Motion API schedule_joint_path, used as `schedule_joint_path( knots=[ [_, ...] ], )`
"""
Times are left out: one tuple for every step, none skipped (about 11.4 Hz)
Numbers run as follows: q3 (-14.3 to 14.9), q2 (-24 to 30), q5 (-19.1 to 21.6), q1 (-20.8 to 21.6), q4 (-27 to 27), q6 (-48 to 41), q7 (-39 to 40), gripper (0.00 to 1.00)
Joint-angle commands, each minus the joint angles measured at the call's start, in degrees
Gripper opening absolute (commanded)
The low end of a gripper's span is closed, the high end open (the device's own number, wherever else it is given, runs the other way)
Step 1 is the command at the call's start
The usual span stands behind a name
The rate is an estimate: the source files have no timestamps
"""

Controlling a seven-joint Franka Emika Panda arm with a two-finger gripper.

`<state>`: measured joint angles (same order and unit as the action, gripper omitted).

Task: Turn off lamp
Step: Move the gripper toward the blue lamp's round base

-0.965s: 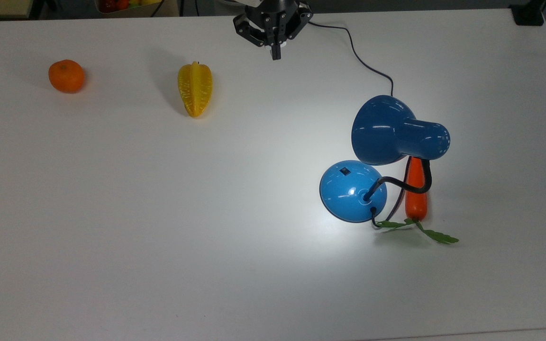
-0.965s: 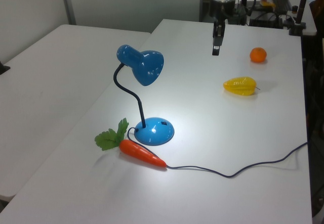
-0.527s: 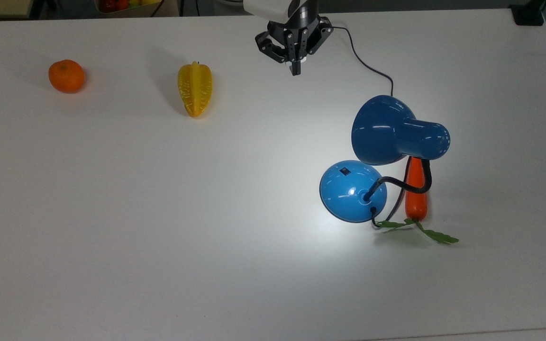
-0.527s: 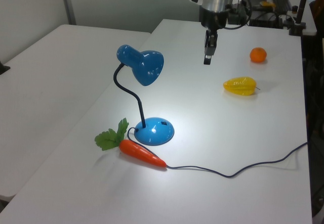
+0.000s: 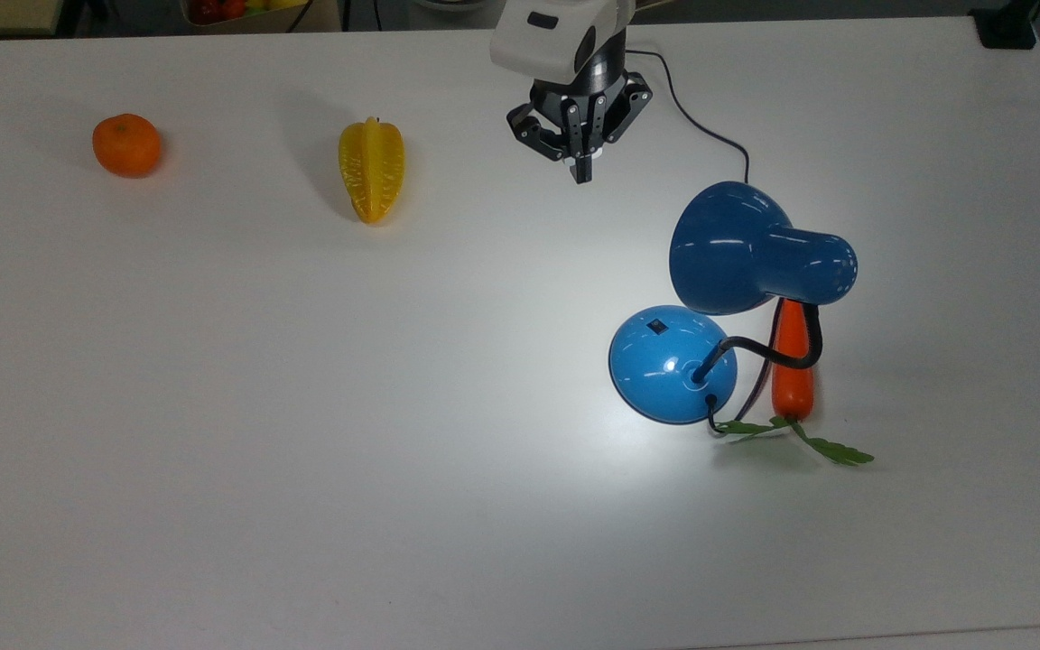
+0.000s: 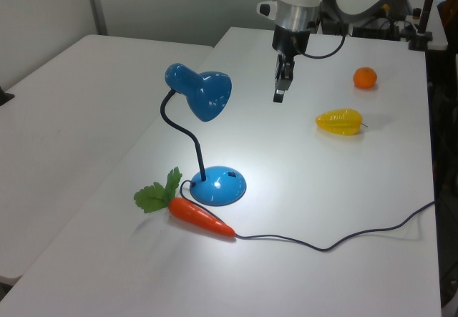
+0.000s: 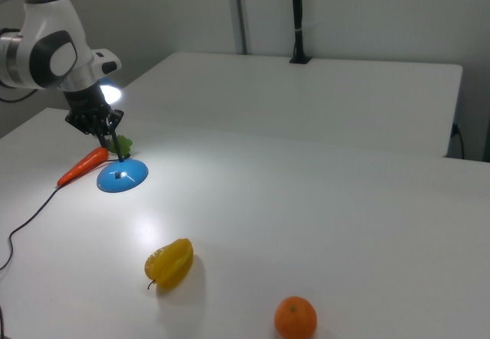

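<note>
With its jaws pinched together, the gripper [image 5: 581, 171] hangs at eleven o'clock from the lamp [image 5: 673, 363], whose small stiff switch [image 5: 657, 326] likely needs one light press.

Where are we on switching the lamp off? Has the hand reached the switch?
Done: nothing final; the lamp is lit, with a bright pool of light on the table around its base. In hand: the hand, fingers closed and empty, is in the air short of the shade, apart from the lamp. Left: reach the small black switch on the base and press it.
</note>
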<state>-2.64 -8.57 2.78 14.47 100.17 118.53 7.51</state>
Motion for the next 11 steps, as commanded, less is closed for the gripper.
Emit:
schedule_joint_path(
  knots=[
    [-0.17,-0.92,-0.06,0.64,2.84,6.87,4.52,0.0],
    [-0.17,-1.36,0.04,0.64,3.36,8.45,4.79,0.0],
    [-0.26,-1.79,0.04,0.82,3.8,9.86,4.8,0.0],
    [-0.17,-2.15,0.12,1.43,3.98,11.18,4.8,0.0],
    [-0.26,-2.76,0.12,1.78,4.07,12.33,4.54,0.0],
    [-0.26,-3.46,0.12,1.87,3.99,13.21,4.45,0.0],
    [-0.26,-3.99,0.12,2.31,4.07,14.44,4.27,0.0],
    [-0.26,-4.87,0.12,2.75,4.07,15.75,4.1,0.0],
    [-0.26,-5.57,0.12,2.93,4.07,17.07,3.92,0.0],
    [-0.26,-6.19,0.12,2.93,4.07,18.39,3.83,0.0],
    [-0.26,-6.89,0.12,3.02,4.07,19.45,3.74,0.0]
  ],
)
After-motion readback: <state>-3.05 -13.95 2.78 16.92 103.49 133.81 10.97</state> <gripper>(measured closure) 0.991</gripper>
